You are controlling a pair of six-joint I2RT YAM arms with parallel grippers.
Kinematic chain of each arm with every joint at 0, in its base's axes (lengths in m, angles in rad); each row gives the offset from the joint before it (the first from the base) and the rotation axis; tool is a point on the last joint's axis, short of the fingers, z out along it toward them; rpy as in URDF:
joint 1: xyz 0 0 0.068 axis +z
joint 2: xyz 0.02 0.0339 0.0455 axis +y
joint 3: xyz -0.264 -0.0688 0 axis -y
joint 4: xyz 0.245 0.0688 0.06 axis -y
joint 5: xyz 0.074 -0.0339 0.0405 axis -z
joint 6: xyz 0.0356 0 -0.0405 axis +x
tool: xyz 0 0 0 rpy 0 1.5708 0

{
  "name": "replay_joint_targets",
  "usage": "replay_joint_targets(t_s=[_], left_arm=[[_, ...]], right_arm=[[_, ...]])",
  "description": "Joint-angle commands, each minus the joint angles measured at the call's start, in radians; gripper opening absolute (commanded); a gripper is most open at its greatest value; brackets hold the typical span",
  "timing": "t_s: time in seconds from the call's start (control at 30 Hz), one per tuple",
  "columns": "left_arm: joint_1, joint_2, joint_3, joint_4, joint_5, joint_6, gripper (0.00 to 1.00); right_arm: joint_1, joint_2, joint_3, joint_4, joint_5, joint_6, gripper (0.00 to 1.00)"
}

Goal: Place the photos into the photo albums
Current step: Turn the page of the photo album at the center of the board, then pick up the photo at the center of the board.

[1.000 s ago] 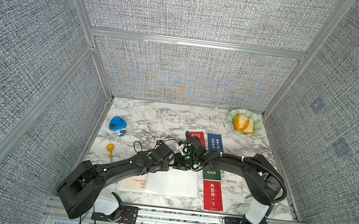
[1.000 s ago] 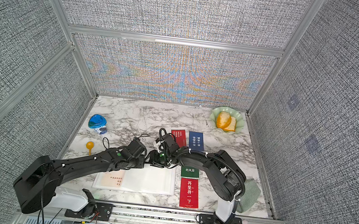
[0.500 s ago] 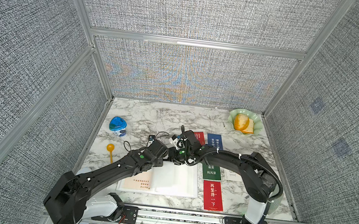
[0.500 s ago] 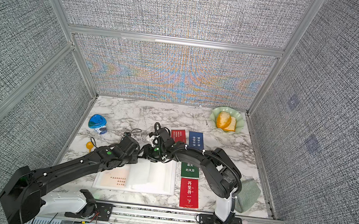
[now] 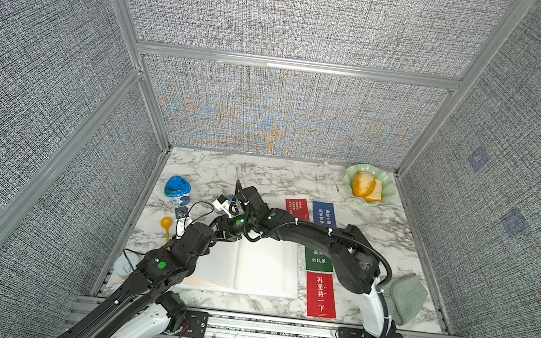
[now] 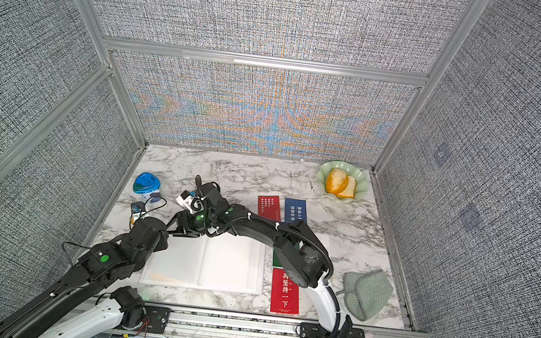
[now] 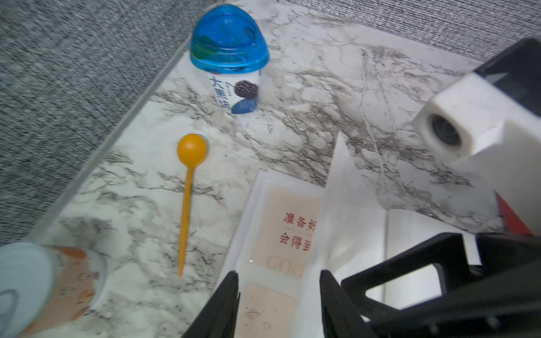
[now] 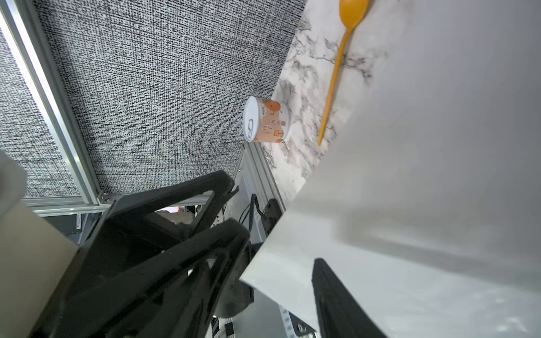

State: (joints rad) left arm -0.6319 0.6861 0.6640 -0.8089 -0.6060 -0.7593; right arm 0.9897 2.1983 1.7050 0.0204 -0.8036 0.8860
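The photo album lies open on the marble at the front, also seen as the album. Its left page holds two cream photos, one with red characters and another below it. My left gripper stands part open high above those pockets. A white page stands lifted beside it. That page's corner lies between the fingers of my open right gripper. A red photo, a blue photo, a green photo and another red photo lie to the album's right.
A blue-lidded yogurt cup, an orange spoon and a small can stand along the left wall. A green plate with bread sits at the back right. A green cloth lies at the front right.
Both grippers have moved left to the album's far left corner, and a page has been lifted. The right jaws have widened a little. The left arm now covers the left page in the top views.
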Motion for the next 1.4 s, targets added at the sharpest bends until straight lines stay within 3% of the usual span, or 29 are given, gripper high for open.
replay_joint_targets(t_s=[0.0, 0.2, 0.5, 0.63, 0.77, 1.07, 1.23, 1.37], left_arm=[[-0.002, 0.017, 0.042, 0.105, 0.003, 0.036, 0.48], [0.000, 0.088, 0.051, 0.213, 0.058, 0.087, 0.48], [0.000, 0.339, 0.108, 0.476, 0.230, 0.172, 0.49], [0.000, 0.515, 0.209, 0.533, 0.311, 0.178, 0.48], [0.000, 0.726, 0.394, 0.476, 0.422, 0.199, 0.42], [0.000, 1.061, 0.643, 0.514, 0.649, 0.187, 0.33], [-0.001, 1.208, 0.733, 0.548, 0.767, 0.164, 0.30], [-0.003, 1.297, 0.780, 0.582, 0.826, 0.137, 0.22]], right_arm=[[0.018, 0.043, 0.050, -0.107, 0.075, 0.005, 0.58], [-0.022, -0.020, 0.022, -0.181, 0.124, -0.059, 0.59], [-0.226, -0.237, -0.233, -0.288, 0.237, -0.165, 0.59], [-0.338, -0.314, -0.288, -0.399, 0.334, -0.245, 0.59], [-0.428, -0.359, -0.307, -0.490, 0.444, -0.317, 0.59], [-0.597, -0.348, -0.309, -0.567, 0.581, -0.393, 0.58], [-0.640, -0.289, -0.260, -0.604, 0.631, -0.427, 0.58], [-0.653, -0.239, -0.234, -0.607, 0.626, -0.439, 0.58]])
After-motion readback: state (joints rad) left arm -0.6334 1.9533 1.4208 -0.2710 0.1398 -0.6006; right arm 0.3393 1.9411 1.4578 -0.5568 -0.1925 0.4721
